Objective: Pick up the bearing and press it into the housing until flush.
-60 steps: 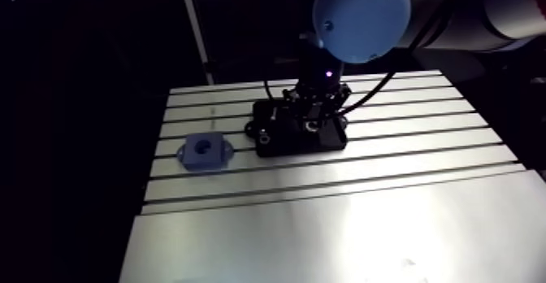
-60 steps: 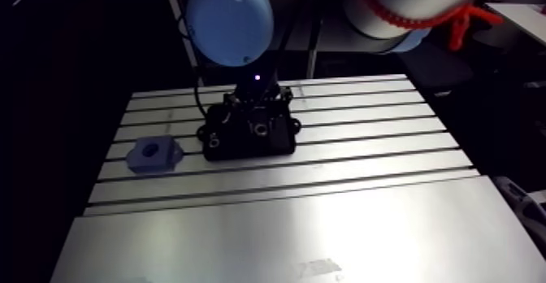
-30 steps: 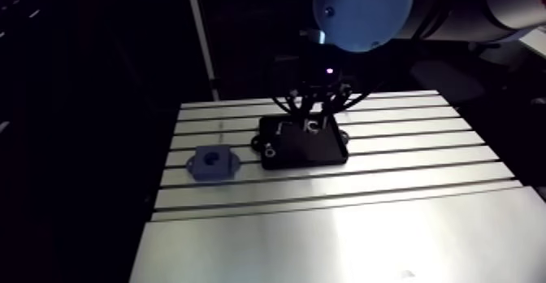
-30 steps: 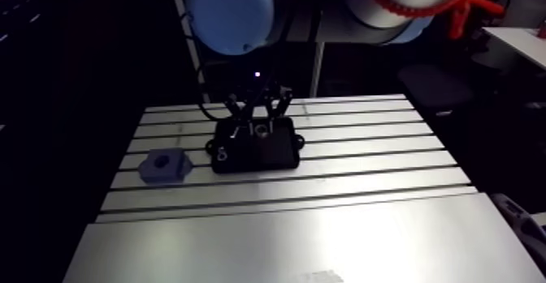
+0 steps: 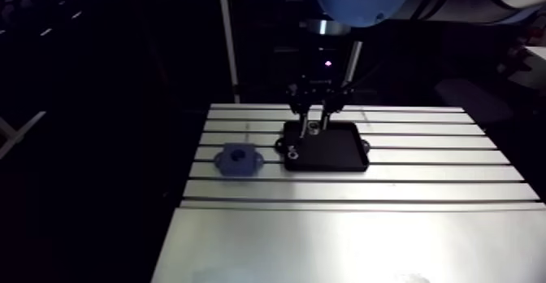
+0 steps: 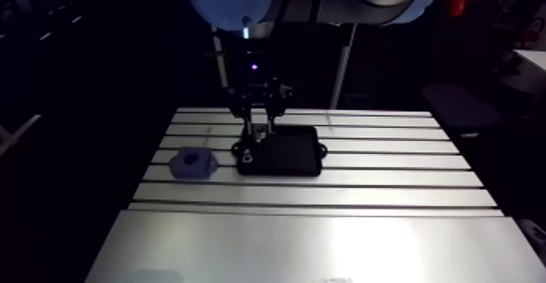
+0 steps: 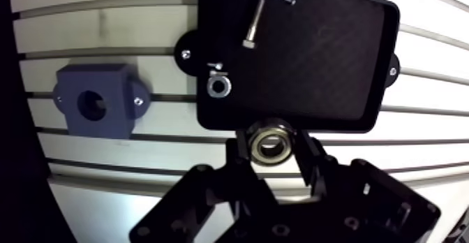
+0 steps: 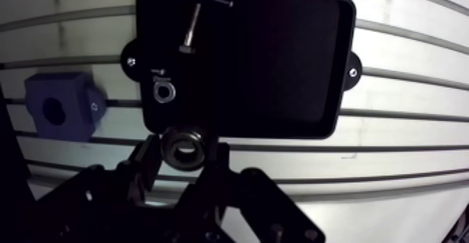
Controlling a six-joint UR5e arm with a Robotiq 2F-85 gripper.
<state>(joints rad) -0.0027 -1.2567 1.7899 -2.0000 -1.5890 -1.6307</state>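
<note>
Over the tray point(image 7: 328, 64) edge, the pincer point(image 7: 273, 148) clamps the bearing point(image 7: 271, 145), its sides hidden by fingers point(image 7: 307, 163); the housing point(image 7: 94, 106) sits well apart, open table point(image 7: 433, 127) around it.

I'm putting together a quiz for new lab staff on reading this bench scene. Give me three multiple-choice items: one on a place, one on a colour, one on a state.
1. Relative to the tray, the housing sits:
A inside it; B beside it, on the table; C on top of it.
2. The housing is:
A blue; B black; C silver.
3. The gripper is:
A open and empty; B shut on the housing; C shut on the bearing.

Answers:
1 B, the housing stands on the slotted table, apart from the tray's edge.
2 A, its block shows blue in the wrist view.
3 C, the bearing is clamped in the gripper.
</note>
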